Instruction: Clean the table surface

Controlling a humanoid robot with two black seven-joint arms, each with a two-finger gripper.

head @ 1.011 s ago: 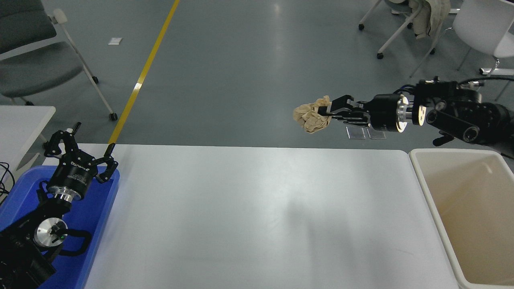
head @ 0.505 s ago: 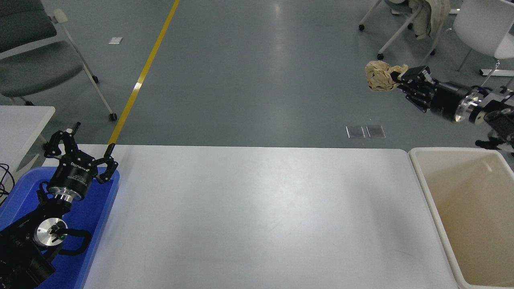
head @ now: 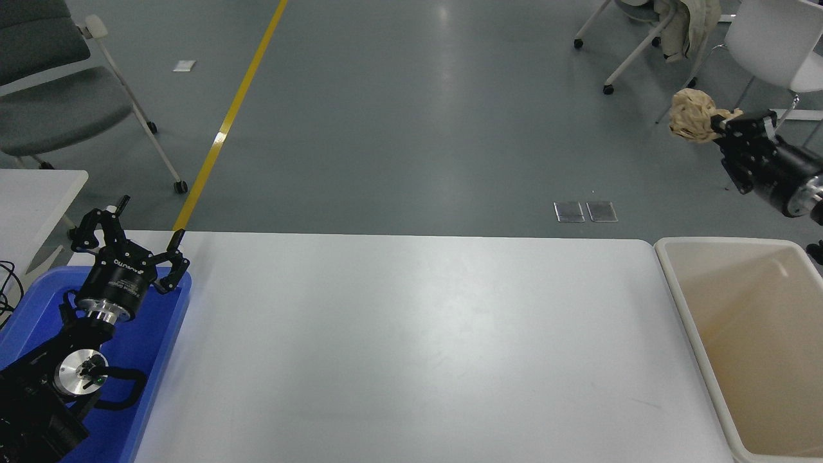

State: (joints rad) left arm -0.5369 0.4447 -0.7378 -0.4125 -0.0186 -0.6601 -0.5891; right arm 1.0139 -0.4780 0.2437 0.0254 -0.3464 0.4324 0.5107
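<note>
The table surface (head: 411,347) is a wide matte white-grey top that fills the lower middle of the head view, with nothing lying on it. My right gripper (head: 715,125) comes in from the right edge, held high beyond the table's far right corner. It is shut on a crumpled ball of tan paper (head: 692,116). The ball hangs above the floor, up beyond the left part of the beige bin (head: 681,308). My left gripper (head: 125,225) is open and parked at the lower left over the blue tray (head: 170,328).
The beige plastic bin stands against the table's right end, and what shows of its inside looks bare. A smaller white table (head: 38,186) sits at the far left. Wheeled chairs (head: 765,38) stand on the grey floor behind, and a yellow floor line (head: 228,119) runs at the left.
My right gripper has carried the paper ball up and to the right, from over the table's far edge to beyond the bin's far side. The left arm has not moved.
</note>
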